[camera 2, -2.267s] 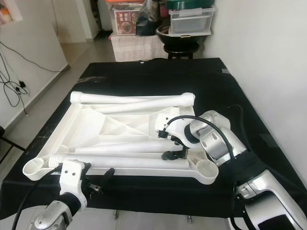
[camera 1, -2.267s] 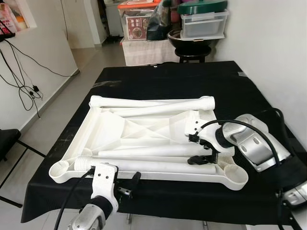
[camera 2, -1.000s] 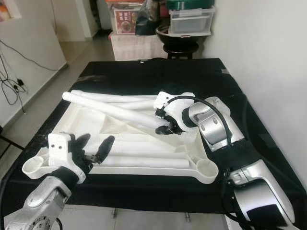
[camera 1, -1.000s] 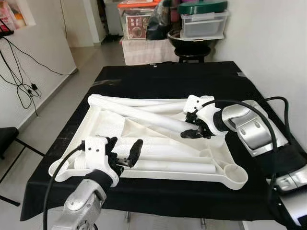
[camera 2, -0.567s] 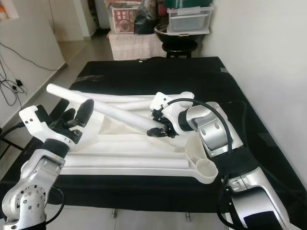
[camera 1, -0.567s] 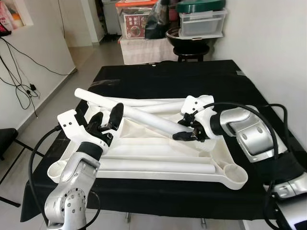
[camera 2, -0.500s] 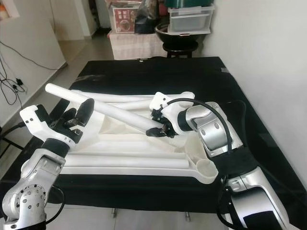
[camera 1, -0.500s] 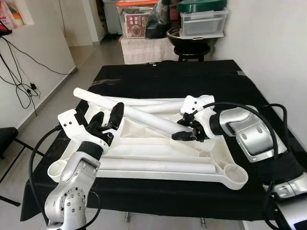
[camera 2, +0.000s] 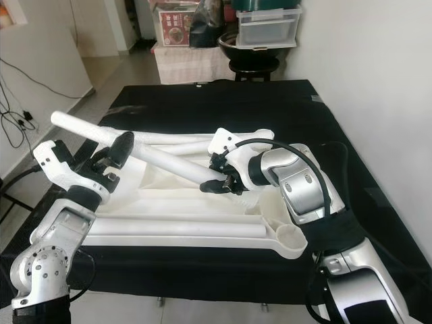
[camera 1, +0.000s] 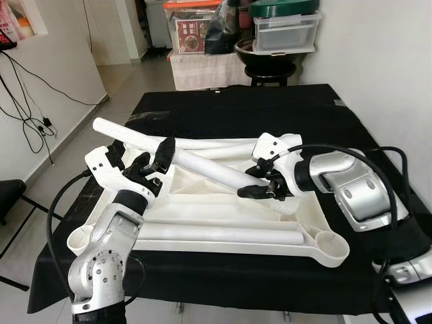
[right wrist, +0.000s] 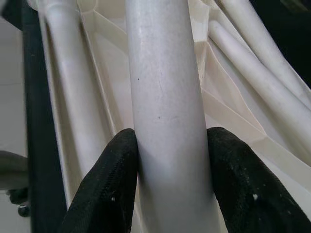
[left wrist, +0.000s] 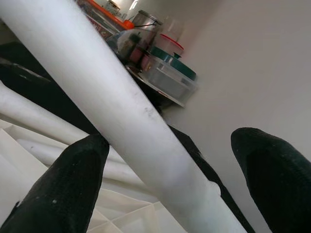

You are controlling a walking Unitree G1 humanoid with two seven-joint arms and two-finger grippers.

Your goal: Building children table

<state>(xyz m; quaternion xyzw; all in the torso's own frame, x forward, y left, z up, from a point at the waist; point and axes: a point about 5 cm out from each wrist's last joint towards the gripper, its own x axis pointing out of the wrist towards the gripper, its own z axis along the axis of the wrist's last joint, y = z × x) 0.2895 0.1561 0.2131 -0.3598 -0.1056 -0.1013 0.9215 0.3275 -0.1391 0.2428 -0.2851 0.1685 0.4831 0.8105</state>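
A white children's tabletop lies upside down on the black-covered table. One white tube leg is raised at a slant above it, its free end high at the left. My right gripper is shut on the leg's lower end; in the right wrist view both fingers press its sides. My left gripper straddles the upper part of that leg, open. In the left wrist view the leg runs between its spread fingers. Two more legs lie in the tabletop.
Another white leg lies along the tabletop's far edge. Behind the table stand a black stool with a bowl and stacked plastic boxes. Cables hang on the left wall. A white wall is close on the right.
My left gripper has risen from the table's front edge to the raised leg and now straddles it. The leg, held by the right gripper, has tilted up and slid left.
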